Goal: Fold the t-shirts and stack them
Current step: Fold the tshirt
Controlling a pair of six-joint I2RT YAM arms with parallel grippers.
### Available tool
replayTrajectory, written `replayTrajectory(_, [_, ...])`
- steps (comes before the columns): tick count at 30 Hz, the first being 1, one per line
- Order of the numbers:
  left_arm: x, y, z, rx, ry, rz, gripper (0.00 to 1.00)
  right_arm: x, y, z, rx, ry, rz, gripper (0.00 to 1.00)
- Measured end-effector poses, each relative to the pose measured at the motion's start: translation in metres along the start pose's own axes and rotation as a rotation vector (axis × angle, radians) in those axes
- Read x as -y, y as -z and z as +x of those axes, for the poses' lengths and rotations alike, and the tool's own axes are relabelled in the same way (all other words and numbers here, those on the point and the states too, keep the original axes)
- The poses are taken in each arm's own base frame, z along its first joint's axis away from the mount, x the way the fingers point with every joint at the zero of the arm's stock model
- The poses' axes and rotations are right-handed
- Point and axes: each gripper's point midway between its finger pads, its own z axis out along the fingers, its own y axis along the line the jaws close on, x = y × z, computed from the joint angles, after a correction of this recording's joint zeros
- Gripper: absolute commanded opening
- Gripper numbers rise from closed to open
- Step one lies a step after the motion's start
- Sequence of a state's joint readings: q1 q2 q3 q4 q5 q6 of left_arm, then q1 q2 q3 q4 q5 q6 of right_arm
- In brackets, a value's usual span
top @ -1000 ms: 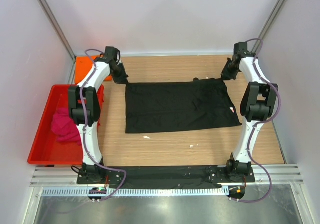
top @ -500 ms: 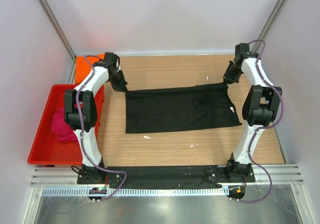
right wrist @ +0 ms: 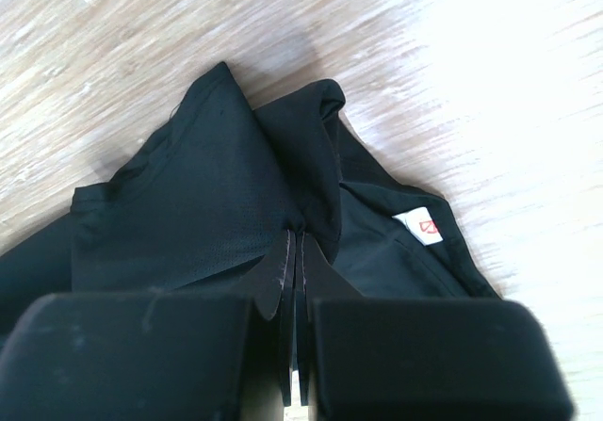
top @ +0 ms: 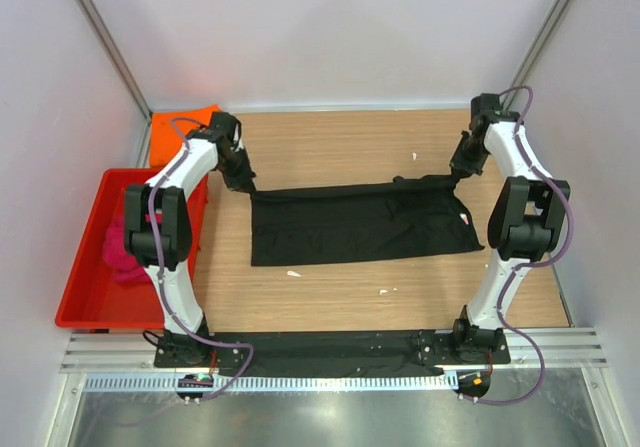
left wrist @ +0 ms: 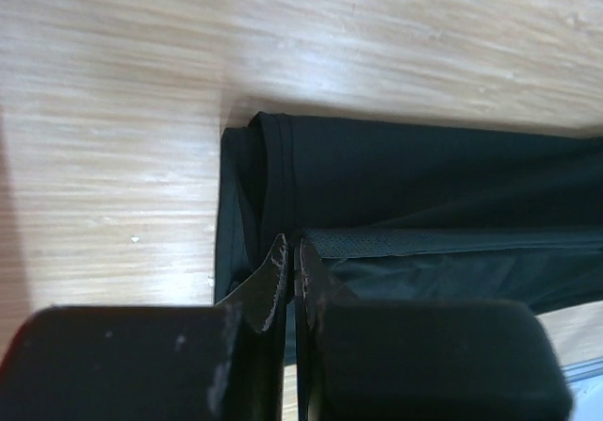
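Wooden table (top: pixel 340 297), white walls (top: pixel 330 37), pale specks (top: pixel 293 273). Left gripper (top: pixel 243 180) and right gripper (top: pixel 458 170) each clamp a far corner of the black shirt (top: pixel 360 225).

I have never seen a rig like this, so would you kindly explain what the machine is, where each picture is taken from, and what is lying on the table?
These are two robot arms bolted at the near edge of the table, each ending in a two-finger gripper. The wide picture comes from a fixed camera above and behind them; the two close-ups come from wrist cameras. On the wood lies a black t-shirt. The left gripper and right gripper are each shut on a far corner of it. An orange t-shirt lies far left, and a pink t-shirt sits in the red tray.
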State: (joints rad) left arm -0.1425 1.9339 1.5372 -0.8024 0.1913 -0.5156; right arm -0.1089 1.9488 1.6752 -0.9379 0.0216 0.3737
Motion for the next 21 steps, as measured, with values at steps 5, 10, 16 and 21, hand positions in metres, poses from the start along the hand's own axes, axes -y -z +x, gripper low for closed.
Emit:
replayTrajectory(5, [0.001, -0.002, 0.014, -0.026, -0.011, -0.005, 0.00, 0.005, -0.002, 0.004, -0.008, -0.001, 0.018, 0.01])
replayTrajectory(10, [-0.003, -0.007, 0.029, -0.062, -0.016, -0.020, 0.00, 0.011, -0.007, 0.011, -0.029, -0.003, 0.037, 0.01])
replayTrajectory(16, [-0.006, -0.007, 0.034, -0.072, -0.014, -0.026, 0.00, 0.019, -0.016, 0.027, -0.070, -0.002, 0.062, 0.01])
replayTrajectory(21, [-0.009, -0.009, 0.040, -0.084, -0.012, -0.032, 0.00, 0.023, -0.021, 0.035, -0.091, -0.001, 0.078, 0.01])
